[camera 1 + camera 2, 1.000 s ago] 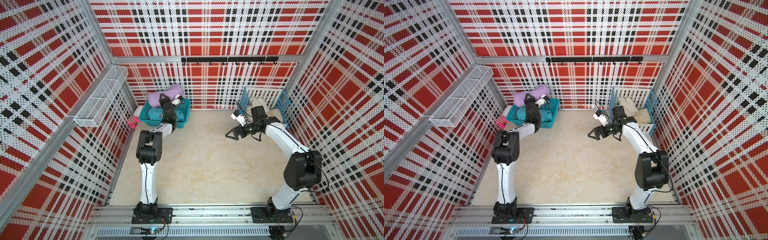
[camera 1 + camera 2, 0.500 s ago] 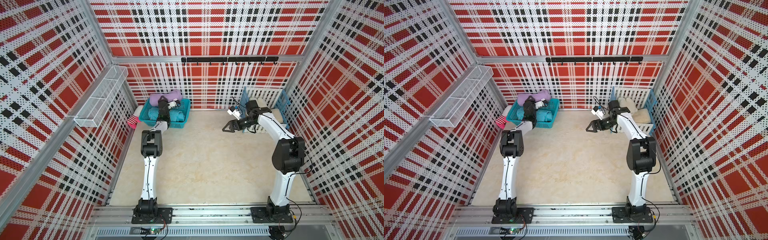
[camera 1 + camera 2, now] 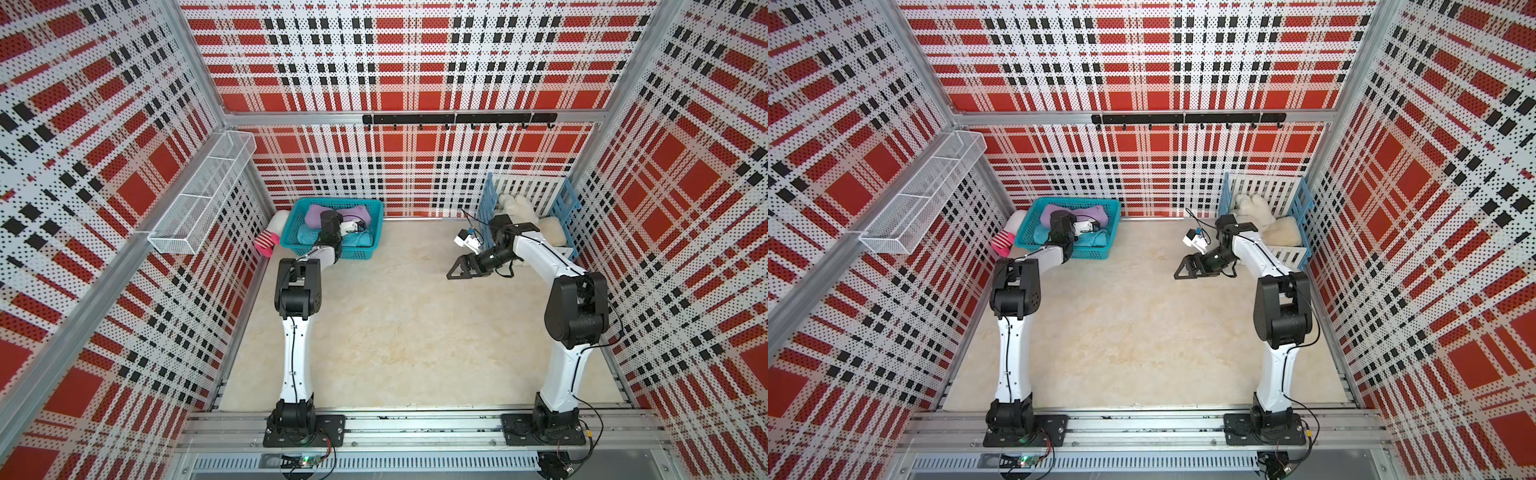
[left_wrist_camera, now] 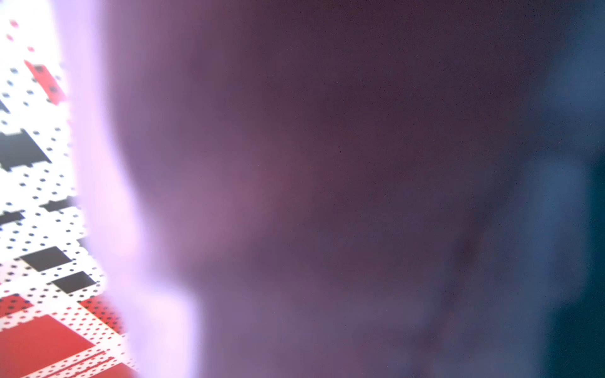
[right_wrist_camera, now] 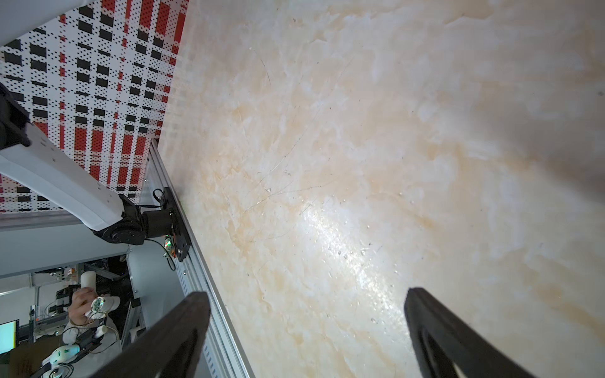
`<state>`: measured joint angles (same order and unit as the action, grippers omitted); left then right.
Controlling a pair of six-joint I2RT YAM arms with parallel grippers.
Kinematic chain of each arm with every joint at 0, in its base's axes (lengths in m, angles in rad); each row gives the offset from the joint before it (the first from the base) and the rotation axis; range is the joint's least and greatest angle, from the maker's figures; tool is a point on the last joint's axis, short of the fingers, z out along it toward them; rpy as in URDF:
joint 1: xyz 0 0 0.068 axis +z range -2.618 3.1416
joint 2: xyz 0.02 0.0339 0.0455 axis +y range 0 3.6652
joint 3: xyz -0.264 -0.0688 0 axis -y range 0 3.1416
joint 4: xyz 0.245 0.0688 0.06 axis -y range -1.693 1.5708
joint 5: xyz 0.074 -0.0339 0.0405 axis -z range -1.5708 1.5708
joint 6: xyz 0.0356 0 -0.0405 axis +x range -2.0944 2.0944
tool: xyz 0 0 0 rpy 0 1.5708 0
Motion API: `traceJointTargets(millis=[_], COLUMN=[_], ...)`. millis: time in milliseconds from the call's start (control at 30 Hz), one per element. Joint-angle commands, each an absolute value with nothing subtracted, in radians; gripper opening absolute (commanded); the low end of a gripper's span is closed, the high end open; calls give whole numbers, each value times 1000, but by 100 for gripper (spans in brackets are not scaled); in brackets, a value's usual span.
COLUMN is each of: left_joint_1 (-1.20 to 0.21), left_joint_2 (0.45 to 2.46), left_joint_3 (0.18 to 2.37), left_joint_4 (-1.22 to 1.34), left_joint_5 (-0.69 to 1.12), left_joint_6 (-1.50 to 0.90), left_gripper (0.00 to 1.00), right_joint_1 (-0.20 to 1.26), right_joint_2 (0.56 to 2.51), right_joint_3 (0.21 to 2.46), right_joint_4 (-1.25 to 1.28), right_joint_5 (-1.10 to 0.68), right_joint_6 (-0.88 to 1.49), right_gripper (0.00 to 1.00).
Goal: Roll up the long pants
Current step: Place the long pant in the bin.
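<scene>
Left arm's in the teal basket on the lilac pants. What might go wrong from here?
The long pants smother the left wrist view, so any grip on them can't be confirmed. Lifting may drag the teal garment beside them, or tip the basket. The open right claw looks too far to steady it.

My surface (image 3: 395,324) is pale beige, marbled and glossy. A teal basket (image 3: 357,249) stands on it against the back wall. A pink-and-white plush toy with a striped part (image 3: 266,243) lies just beside the basket, toward the side wall. A blue-and-white slatted crate (image 3: 563,208) stands well apart from the basket, along the same back wall.
</scene>
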<state>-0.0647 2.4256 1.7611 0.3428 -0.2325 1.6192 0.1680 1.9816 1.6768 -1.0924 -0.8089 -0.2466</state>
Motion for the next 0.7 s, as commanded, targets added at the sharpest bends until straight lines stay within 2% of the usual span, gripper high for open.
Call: traceJointTargets(millis=[0,267,400,567,667], left_joint_1=[-131,-190,-169,-135,-112], left_joint_2=[2378,2250,2314,2473,2498], left_joint_3=[1659,1611,1789,2144,2196], left_joint_4=[118,-243,-465,-771,-787], left_joint_5=[-201,-174,-119,-26,10], left_joint_6=[1583,1476,1436,1410,1403], left_gripper=[0,0,0,18,22], right_joint_1=[166,147,140,137,135], right_joint_2=[1913,1848,1834,1832,1830], right_joint_3=[1651,1523,1482,1462,1455], right_joint_4=[-1123,-1095,-1105,-1133,-1145], right_joint_5=[-843,-892,-909,-933,-943], right_joint_6=[-301,-342,-361,-386,-393], right_gripper=[100,100,100,100,100])
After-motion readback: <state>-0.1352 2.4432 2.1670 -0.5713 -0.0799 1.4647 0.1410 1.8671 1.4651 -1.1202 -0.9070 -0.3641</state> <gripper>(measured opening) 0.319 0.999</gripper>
